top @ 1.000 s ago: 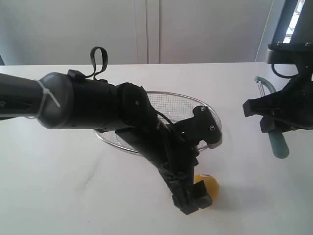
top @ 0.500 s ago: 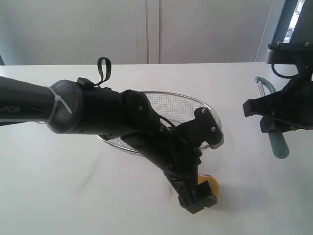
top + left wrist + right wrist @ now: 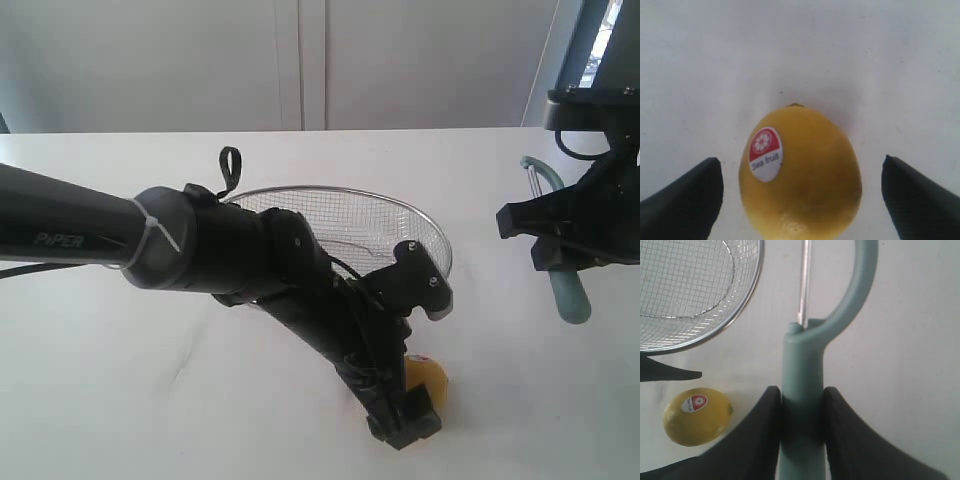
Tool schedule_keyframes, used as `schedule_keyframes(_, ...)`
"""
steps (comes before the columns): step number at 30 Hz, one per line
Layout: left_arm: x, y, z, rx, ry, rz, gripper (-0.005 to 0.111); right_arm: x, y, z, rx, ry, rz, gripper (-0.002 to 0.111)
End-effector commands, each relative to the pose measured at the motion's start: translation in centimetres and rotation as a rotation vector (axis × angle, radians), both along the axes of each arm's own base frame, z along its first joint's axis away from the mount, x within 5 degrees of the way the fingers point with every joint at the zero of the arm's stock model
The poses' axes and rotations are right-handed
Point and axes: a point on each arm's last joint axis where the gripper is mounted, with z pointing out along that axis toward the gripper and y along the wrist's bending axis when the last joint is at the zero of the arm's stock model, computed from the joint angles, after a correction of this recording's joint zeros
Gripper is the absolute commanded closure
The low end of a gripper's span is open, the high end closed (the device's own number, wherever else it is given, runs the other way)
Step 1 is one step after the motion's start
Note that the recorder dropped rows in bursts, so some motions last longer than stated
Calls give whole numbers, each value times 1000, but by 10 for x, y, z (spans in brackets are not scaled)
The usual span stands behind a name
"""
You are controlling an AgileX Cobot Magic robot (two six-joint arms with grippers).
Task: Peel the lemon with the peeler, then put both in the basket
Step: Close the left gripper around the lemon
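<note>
Left gripper: your black left gripper [image 3: 801, 197] has its jaws spread wide, one on each side of the small round bright-yellow lemon [image 3: 800, 172]. There's a clear gap on both sides, so it's got nothing in hand.
Right gripper: your right gripper [image 3: 801, 432] is clamped on the pale teal-green plastic handle of the slim peeler [image 3: 802, 370], with the looped head sticking out past the fingers. It sits at the right edge of the exterior view.
Lemon spot: low centre of the exterior view, on the plain white table [image 3: 150, 400], just below the basket and outside it.
Basket: the shallow silver wire-mesh oval basket [image 3: 385, 222] is mid-frame in the exterior view. The part you can see has nothing in it, and the left arm hides some of the rest.
Done so far: the peeler is picked up, and that's about it.
Peel check: the skin looks whole and smooth wherever it shows, with no strips lying around, so I'd say peeling hasn't started.
Left to do: you've got to grab the lemon, peel it, then drop it and the peeler in the basket.
Stage guess: early, pretty much everything is ahead of you.
Sticker: a small red-and-white label on the lemon with a fruit-slice logo; it reads "Sea fruit".
Arm lettering: "PiPER" in pale letters [image 3: 60, 240] on the left arm at mid-left of the exterior view.
Other writing: none I can read.
</note>
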Motion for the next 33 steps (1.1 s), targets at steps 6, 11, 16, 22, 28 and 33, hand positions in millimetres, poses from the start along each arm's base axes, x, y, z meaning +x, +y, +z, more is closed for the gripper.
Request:
schedule_keyframes(6, -1, -3, -1, -8, -1, -9, 19, -1, 0, 1, -3, -11, 2, 108)
schedule_keyframes(11, -1, -3, -1, -9, 0, -7, 29, -1, 0, 1, -3, -11, 2, 108)
schedule_keyframes(16, -1, -3, -1, -9, 4, -3, 66, -1, 0, 1, -3, -11, 2, 108)
schedule_keyframes(22, -1, -3, -1, -9, 4, -3, 107, -1, 0, 1, -3, -11, 2, 108)
schedule_keyframes(28, -1, -3, -1, -9, 3, -3, 107, -1, 0, 1, -3, -11, 2, 108)
schedule_keyframes(33, -4, -1, 17, -39, -4, -16, 107, -1, 0, 1, -3, -11, 2, 108)
